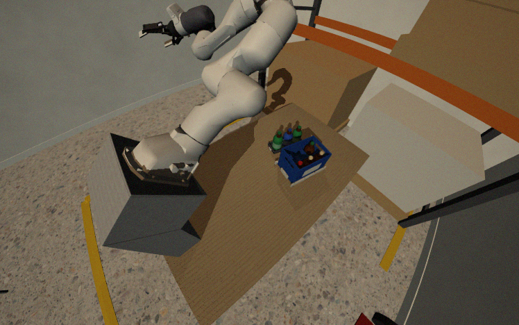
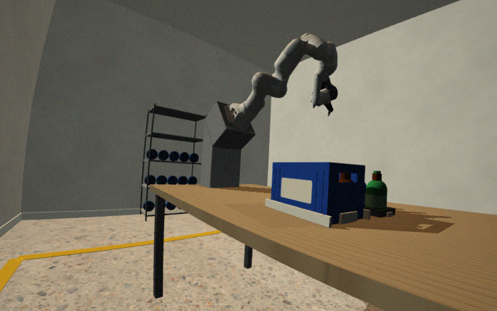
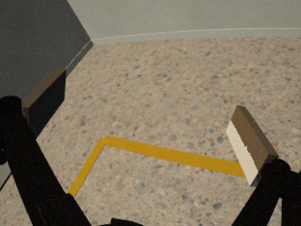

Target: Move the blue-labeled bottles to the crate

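My gripper (image 1: 155, 39) (image 2: 329, 111) (image 3: 150, 101) is open and empty, high up and far from the bottles. On the dark tray (image 1: 270, 146) (image 2: 391, 211) stand a blue bottle (image 1: 287, 135) in the middle, a nearer green bottle (image 1: 277, 142) (image 2: 376, 192) and a farther green bottle (image 1: 297, 132). The blue crate (image 1: 297, 175) (image 2: 300, 170) stands level beside the tray. Inside are a brown bottle with a green cap (image 1: 310, 146), a red-capped bottle (image 1: 300, 163) and pale-capped bottles (image 1: 310, 157) (image 1: 321, 153). Its far left part looks dark; the cell floors are hidden.
The crate and tray stand on the wooden table (image 1: 245, 214) (image 2: 421, 252), with pale strips (image 2: 298, 213) along the crate's base. Large cartons (image 1: 306, 72) and an orange rack beam (image 1: 344, 45) lie beyond the table. The arm's pedestal (image 1: 152, 218) (image 2: 225, 165) is at its other end.
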{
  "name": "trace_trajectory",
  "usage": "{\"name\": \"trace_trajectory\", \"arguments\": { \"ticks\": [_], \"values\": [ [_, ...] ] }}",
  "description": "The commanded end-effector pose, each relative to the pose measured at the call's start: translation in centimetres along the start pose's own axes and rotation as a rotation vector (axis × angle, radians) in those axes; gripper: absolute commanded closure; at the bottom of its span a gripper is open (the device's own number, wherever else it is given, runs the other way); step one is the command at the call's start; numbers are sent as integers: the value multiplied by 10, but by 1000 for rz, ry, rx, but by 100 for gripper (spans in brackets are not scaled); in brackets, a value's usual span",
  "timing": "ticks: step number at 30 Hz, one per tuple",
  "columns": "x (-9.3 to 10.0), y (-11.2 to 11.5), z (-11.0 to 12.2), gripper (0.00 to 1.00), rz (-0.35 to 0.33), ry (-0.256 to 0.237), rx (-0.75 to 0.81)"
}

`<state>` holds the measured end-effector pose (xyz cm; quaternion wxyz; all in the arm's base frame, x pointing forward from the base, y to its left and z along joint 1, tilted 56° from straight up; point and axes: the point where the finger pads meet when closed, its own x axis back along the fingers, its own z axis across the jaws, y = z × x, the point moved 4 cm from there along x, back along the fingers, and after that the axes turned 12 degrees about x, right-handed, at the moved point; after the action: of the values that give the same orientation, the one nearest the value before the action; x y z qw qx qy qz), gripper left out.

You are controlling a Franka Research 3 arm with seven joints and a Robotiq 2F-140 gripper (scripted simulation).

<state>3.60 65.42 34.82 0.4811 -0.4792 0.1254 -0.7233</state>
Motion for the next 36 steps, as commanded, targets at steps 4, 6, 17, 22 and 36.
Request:
{"name": "trace_trajectory", "arguments": {
  "ticks": [4,6,17,22,36],
  "values": [
    [21,0,-6,0,13,-12,-79],
    [21,0,-6,0,13,-12,-79],
    [45,21,-2,0,-20,16,-100],
    [71,38,3,0,-41,48,-124],
    [124,80,12,0,-91,117,-180]
  ]
}}
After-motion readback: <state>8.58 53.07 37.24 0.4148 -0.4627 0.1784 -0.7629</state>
